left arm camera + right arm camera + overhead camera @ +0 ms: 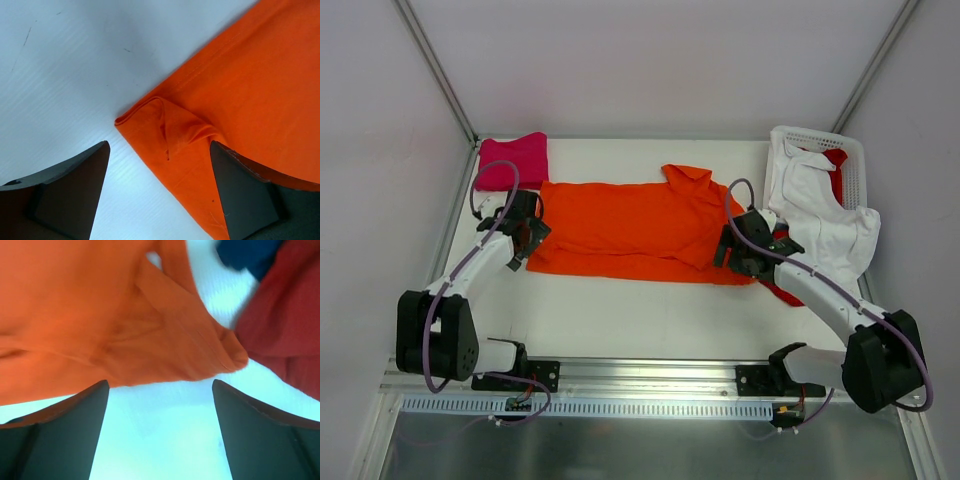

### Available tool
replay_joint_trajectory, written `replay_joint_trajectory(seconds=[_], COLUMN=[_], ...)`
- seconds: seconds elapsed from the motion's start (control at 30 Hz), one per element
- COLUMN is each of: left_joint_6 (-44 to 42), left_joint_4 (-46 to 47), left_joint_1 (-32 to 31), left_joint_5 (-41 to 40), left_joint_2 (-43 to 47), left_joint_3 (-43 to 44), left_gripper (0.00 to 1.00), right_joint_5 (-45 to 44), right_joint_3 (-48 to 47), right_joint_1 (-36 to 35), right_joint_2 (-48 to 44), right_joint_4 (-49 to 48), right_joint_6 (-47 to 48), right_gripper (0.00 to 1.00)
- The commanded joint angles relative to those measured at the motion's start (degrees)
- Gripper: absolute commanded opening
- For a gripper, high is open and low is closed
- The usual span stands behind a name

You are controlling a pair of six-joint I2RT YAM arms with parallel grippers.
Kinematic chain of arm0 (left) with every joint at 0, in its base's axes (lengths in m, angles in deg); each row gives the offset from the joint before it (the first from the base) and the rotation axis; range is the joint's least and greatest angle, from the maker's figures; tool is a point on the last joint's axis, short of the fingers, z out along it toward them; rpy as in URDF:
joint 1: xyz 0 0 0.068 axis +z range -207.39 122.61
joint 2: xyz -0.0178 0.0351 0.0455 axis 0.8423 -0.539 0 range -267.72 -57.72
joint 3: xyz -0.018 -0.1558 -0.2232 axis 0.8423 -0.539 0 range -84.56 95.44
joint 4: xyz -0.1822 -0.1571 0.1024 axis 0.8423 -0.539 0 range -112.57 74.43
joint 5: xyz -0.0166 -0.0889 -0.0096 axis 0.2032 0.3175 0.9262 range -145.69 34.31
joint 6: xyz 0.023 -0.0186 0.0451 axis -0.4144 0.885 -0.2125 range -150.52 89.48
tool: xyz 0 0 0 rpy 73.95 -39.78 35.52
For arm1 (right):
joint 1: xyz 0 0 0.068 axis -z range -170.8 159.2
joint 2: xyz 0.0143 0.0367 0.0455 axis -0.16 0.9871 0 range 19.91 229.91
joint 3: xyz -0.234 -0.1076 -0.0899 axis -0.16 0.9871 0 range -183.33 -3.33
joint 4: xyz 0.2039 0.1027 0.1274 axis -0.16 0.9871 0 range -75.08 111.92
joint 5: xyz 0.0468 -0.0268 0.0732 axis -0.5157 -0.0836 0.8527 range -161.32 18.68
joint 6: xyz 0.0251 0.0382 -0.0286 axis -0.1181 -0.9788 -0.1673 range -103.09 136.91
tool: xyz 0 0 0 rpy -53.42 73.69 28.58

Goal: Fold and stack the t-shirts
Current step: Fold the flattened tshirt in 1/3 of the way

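While the orange t-shirt (pixel 630 230) lies spread flat across the middle of the desk (pixel 650 320), both claws stand wide with nothing held. The left claw (pixel 523 238) straddles the shirt's left-hand corner, where the hem curls over in a small flap. The right claw (pixel 738 250) hangs over bare desk just below the bunched sleeve at the shirt's right edge. A magenta-pink t-shirt (pixel 515 160), apparently folded, sits in the upper left, and a white t-shirt (pixel 825 225) spills from the basket (pixel 815 135) in the upper right. A red t-shirt (pixel 782 290) lies close against the orange sleeve. That closeness is probably the main hazard: a right-hand pinch placed slightly wide could gather red cloth with the orange and drag both. On the left, closing on the curled flap alone might catch a single layer, so the edge would slip or the fold would come out skewed.
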Motion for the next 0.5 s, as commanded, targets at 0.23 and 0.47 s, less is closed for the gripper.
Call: replay_joint_trajectory(seconds=[0.23, 0.47], left_joint_6=[-2.45, -2.71], left_joint_4=[0.21, 0.30], left_joint_1=[-0.69, -0.60], left_joint_5=[2.10, 2.81], left_joint_2=[-13.78, -20.72], left_joint_3=[23.28, 29.18], left_gripper=[0.82, 0.82], right_joint_5=[2.54, 7.91], right_joint_3=[-37.49, -66.68], right_joint_1=[0.61, 5.45], right_joint_2=[21.84, 46.48], right_joint_4=[-0.04, 0.57], right_joint_6=[9.47, 10.19], right_gripper=[0.91, 0.90])
